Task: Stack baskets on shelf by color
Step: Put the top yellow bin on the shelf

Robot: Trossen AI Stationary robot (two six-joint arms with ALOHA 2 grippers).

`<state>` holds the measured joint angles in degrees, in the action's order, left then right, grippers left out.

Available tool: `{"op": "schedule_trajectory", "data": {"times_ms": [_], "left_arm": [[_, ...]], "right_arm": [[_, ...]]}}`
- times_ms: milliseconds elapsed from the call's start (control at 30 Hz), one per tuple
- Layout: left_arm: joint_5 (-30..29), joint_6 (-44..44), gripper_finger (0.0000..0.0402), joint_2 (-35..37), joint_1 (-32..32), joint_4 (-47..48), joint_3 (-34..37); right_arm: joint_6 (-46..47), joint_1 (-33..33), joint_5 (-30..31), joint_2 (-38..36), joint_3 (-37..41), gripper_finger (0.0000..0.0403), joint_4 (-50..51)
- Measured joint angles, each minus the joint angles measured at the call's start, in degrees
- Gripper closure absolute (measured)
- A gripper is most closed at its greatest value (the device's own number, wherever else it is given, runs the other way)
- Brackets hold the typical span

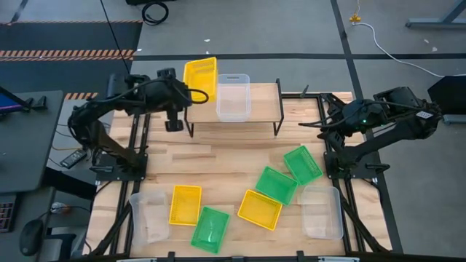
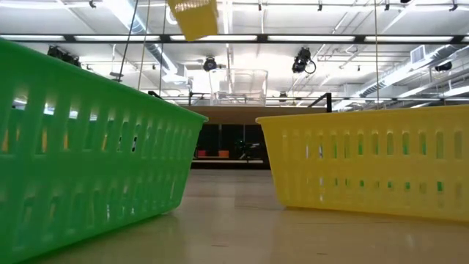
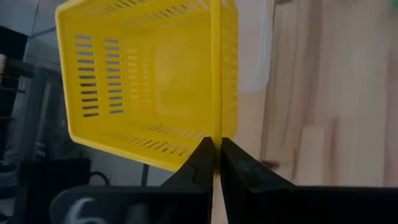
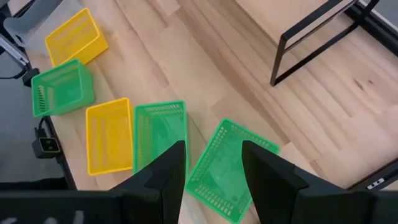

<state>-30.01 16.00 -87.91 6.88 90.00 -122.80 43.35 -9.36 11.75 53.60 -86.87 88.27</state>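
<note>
The left end effector [image 3: 216, 163], pinched shut on a yellow basket's [image 1: 200, 75] rim, holds it at the shelf's [image 1: 263, 102] left end beside a clear basket [image 1: 233, 97]; the right end effector [image 4: 213, 163] waits open.

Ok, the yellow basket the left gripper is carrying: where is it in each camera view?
High view: the held yellow basket is at the shelf's left end, beside the clear basket.
Low view: top centre, in the air.
Left wrist view: fills the middle, its rim pinched by the left gripper.
Right wrist view: not in it.
Shared landmark: the shelf.
</note>
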Motion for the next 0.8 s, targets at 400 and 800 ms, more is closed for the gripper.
{"op": "schedule_trajectory", "data": {"times_ms": [400, 800], "left_arm": [[1.9, 4.1, 0.0388, 2.6, 4.4, -0.7, 17.7], [1.9, 9.5, 0.0388, 2.4, 10.3, -7.4, 28.7]], "right_arm": [[3.0, 0.0, 0.7, 0.0, 0.0, 0.0239, 0.0], [6.6, 0.0, 0.8, 0.0, 0.0, 0.0239, -0.1]]}}
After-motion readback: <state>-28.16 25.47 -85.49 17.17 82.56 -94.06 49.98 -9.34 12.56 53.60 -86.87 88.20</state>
